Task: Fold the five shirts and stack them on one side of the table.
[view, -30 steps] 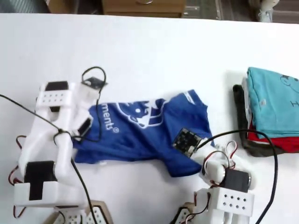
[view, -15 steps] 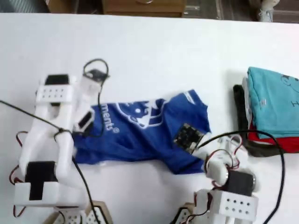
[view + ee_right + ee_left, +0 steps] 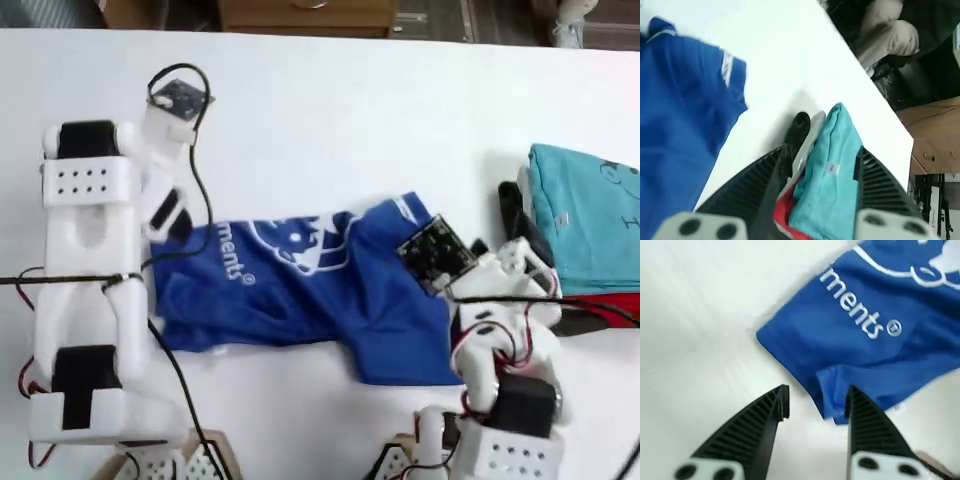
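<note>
Left pincer [image 3: 816, 390] and right pincer [image 3: 822, 150] gape empty beside the blue printed shirt [image 3: 300, 290], probably limp, best pinched at corners.

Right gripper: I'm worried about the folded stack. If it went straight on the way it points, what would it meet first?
Probably the folded stack: the open right gripper frames the teal top shirt on it, though depth is unclear.

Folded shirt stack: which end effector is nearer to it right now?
Right. The right end effector is close beside the folded shirt stack; the left end effector is at the opposite end of the blue shirt, away from the stack.
</note>
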### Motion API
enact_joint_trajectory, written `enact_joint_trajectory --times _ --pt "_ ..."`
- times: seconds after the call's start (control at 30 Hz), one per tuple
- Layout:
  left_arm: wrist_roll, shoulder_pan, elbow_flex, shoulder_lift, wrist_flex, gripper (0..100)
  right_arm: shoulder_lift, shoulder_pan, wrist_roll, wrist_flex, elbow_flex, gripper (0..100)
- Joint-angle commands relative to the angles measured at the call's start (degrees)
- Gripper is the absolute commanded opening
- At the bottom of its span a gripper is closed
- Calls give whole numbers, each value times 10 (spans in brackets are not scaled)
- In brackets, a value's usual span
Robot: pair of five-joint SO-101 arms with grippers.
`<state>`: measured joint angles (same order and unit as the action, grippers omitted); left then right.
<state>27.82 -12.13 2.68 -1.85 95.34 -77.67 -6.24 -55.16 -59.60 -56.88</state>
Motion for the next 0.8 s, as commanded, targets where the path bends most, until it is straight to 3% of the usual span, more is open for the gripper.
enact_joint_trajectory --times 0.0,0.1,0.27,0.37,0.53,0.77 --pt "-14 13 -9 42 -51 203 24 33 14 124 -71 132" --pt "-18 25 0 129 -76 196 88 74 17 198 -107 20" --pt "-30 38 81 268 -83 28 249 93 62 314 -95 21" --pt "-31 40 138 332 -80 34 385 99 88 364 -44 21" --pt "-44 38 212 401 -80 39 620 135 113 361 135 21" --pt "-50 33 251 447 -53 42 834 190 160 238 335 22"
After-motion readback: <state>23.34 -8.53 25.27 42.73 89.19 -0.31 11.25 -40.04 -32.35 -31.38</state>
